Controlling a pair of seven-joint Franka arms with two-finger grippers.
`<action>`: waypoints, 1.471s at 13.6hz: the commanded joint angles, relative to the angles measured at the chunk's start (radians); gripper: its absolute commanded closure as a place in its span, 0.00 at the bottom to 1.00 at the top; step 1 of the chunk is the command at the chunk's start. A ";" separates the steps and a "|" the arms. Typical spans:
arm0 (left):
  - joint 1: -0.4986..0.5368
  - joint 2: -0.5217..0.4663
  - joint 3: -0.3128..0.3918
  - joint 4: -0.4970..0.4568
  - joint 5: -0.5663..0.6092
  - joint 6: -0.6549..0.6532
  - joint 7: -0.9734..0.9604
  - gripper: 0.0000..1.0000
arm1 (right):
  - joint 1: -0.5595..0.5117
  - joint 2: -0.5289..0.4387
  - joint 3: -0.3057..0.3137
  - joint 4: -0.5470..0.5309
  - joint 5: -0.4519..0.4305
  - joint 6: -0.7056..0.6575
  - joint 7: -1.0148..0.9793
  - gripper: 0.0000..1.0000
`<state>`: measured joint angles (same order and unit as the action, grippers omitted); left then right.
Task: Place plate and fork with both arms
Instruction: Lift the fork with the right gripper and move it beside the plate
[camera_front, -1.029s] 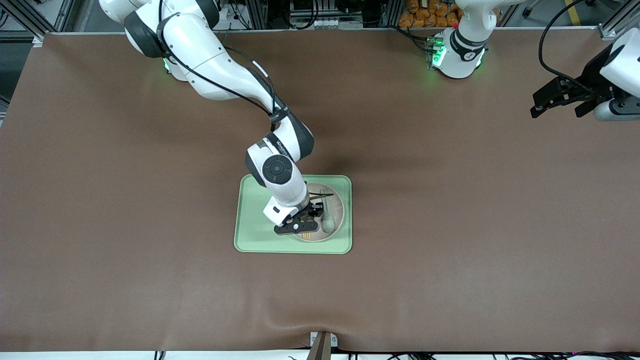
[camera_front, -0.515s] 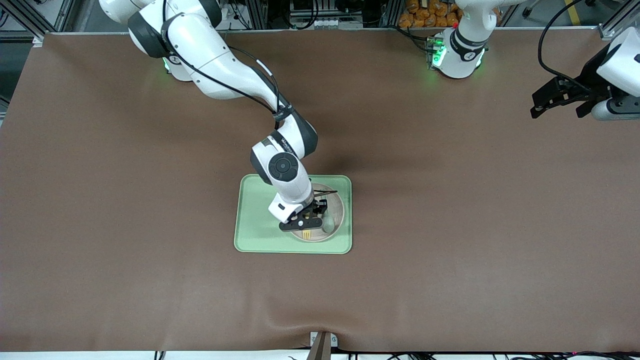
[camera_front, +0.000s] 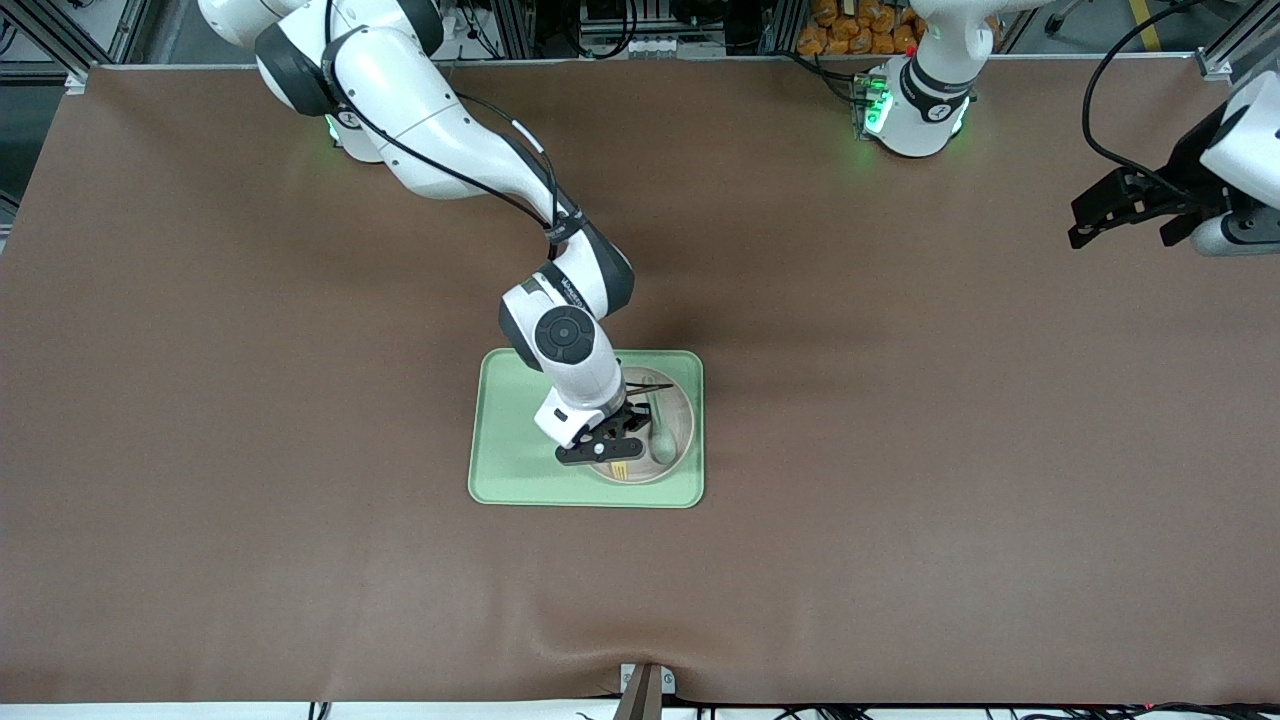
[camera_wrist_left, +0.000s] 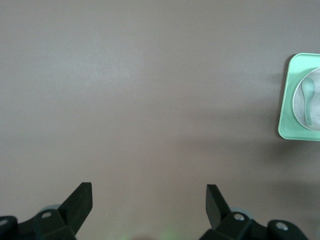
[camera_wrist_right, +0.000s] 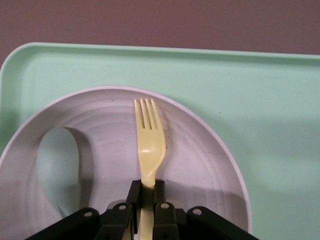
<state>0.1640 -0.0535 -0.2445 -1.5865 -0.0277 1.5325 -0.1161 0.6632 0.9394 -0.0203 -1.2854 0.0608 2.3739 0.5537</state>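
Observation:
The pale beige-pink plate (camera_front: 672, 404) (camera_wrist_right: 200, 150) sits in the light-green tray (camera_front: 520, 470) (camera_wrist_right: 260, 90), at the tray's end toward the left arm. A pale-yellow fork (camera_wrist_right: 148, 137) (camera_front: 620, 469) lies in the plate with its tines toward the front camera. My right gripper (camera_wrist_right: 148, 189) (camera_front: 612, 438) is down in the plate, shut on the fork's handle. Beside the fork in the plate lies a grey-green spoon (camera_wrist_right: 57, 165) (camera_front: 662, 440). My left gripper (camera_wrist_left: 149, 200) (camera_front: 1125, 212) hangs open over bare table at the left arm's end, nothing between its fingers.
A brown mat (camera_front: 900, 450) covers the table. The tray's end toward the right arm (camera_front: 510, 430) is bare. In the left wrist view the tray (camera_wrist_left: 285, 107) with the plate (camera_wrist_left: 302, 107) and the spoon (camera_wrist_left: 308, 95) shows at the picture's edge.
My right gripper has lowered into the plate and shut on the fork's handle. The left gripper has shifted slightly over the table's end.

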 joint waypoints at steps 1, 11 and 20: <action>0.006 0.015 -0.004 0.033 0.020 -0.005 -0.002 0.00 | -0.008 0.004 0.000 0.032 0.002 -0.045 0.020 1.00; -0.128 0.003 0.144 0.031 0.020 -0.018 0.003 0.00 | -0.053 -0.031 0.008 0.129 0.050 -0.240 0.015 1.00; -0.259 0.003 0.254 0.033 0.020 -0.046 -0.023 0.00 | -0.198 -0.103 0.013 0.121 0.106 -0.406 -0.121 1.00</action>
<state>-0.0796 -0.0468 -0.0002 -1.5683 -0.0276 1.5080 -0.1245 0.5052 0.8701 -0.0231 -1.1505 0.1464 2.0258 0.4811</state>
